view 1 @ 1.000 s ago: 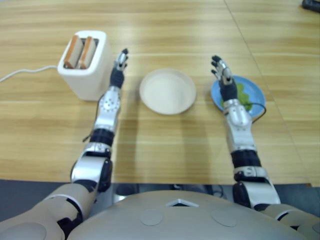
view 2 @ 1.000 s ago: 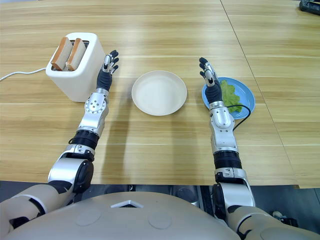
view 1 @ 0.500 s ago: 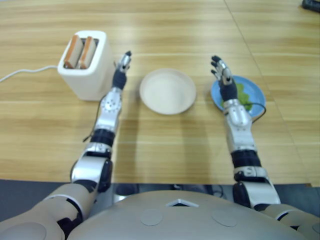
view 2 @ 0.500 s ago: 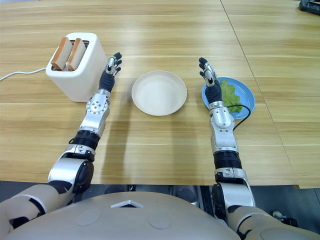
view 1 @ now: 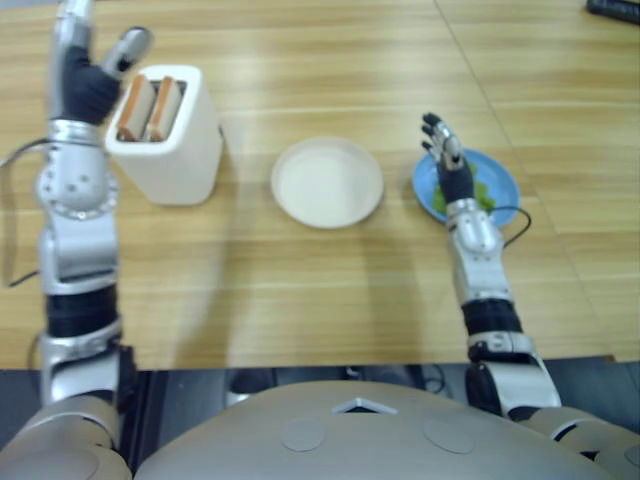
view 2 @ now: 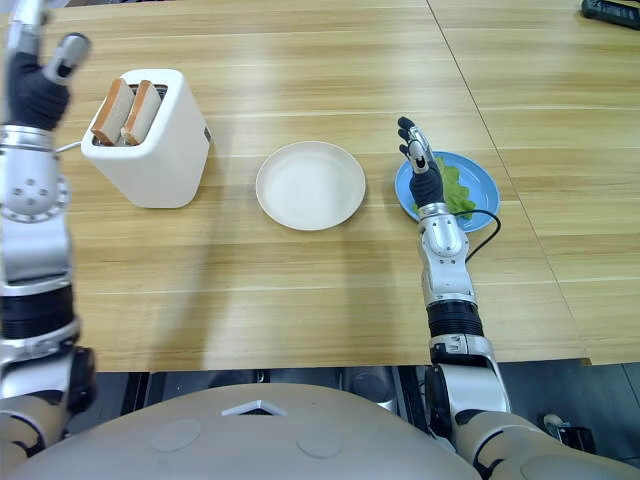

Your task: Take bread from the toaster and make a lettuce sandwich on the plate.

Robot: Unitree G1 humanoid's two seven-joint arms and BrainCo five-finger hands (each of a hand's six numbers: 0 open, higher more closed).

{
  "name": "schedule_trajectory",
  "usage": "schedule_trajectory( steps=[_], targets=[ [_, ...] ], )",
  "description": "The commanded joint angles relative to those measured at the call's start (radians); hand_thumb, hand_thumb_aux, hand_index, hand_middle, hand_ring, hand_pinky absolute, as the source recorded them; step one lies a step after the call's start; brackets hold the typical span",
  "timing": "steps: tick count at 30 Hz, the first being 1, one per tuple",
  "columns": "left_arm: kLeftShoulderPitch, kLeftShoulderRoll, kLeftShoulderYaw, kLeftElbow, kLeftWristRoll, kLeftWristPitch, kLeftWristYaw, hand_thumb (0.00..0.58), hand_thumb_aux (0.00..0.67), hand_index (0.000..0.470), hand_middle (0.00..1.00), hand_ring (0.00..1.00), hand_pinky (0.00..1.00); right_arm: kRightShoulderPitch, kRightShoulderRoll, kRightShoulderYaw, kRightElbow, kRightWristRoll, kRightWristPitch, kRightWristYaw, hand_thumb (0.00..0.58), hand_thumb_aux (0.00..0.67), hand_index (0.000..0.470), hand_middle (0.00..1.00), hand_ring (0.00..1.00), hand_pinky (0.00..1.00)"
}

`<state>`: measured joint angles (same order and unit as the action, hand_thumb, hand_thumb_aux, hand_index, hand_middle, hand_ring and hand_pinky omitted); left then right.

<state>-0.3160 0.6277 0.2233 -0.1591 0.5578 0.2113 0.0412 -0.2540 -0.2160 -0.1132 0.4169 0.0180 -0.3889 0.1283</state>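
Note:
A white toaster (view 2: 150,140) stands at the left of the wooden table with two bread slices (view 2: 125,110) sticking up from its slots. My left hand (view 2: 35,75) is raised high beside the toaster's left, open, fingers spread and holding nothing. An empty cream plate (view 2: 310,185) sits in the middle. A blue plate (view 2: 485,180) carrying green lettuce (view 2: 456,190) lies to the right. My right hand (view 2: 418,155) hovers open at the blue plate's left edge, fingers straight.
A white power cord (view 2: 68,147) runs left from the toaster. A dark object (view 2: 610,10) lies at the far right corner. A thin black cable (view 2: 480,235) loops by my right forearm. Bare wood stretches in front of the plates.
My left arm has swung from between toaster and plate up and over to the toaster's left side, hand raised. The view shifted slightly. The right hand stayed put.

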Motion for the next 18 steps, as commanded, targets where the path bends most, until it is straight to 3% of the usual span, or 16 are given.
schedule_trajectory(
  steps=[1, 6, 18],
  targets=[
    [0.014, 0.025, -0.085, 0.234, 0.114, 0.095, 0.024, 0.000, 0.000, 0.000, 0.00, 0.00, 0.00, -0.007, -0.002, 0.005, 0.002, -0.005, -0.001, 0.001, 0.000, 0.000, 0.000, 0.00, 0.00, 0.00],
    [-0.008, 0.027, -0.159, 0.382, 0.171, 0.138, 0.063, 0.000, 0.000, 0.000, 0.00, 0.00, 0.00, -0.005, -0.007, 0.004, -0.008, -0.003, 0.001, 0.006, 0.000, 0.000, 0.000, 0.00, 0.00, 0.00],
    [-0.060, 0.015, -0.281, 0.528, 0.207, 0.175, 0.093, 0.000, 0.000, 0.000, 0.00, 0.00, 0.00, 0.011, -0.015, 0.002, -0.031, 0.000, 0.008, 0.007, 0.000, 0.000, 0.000, 0.00, 0.00, 0.00]
  ],
)
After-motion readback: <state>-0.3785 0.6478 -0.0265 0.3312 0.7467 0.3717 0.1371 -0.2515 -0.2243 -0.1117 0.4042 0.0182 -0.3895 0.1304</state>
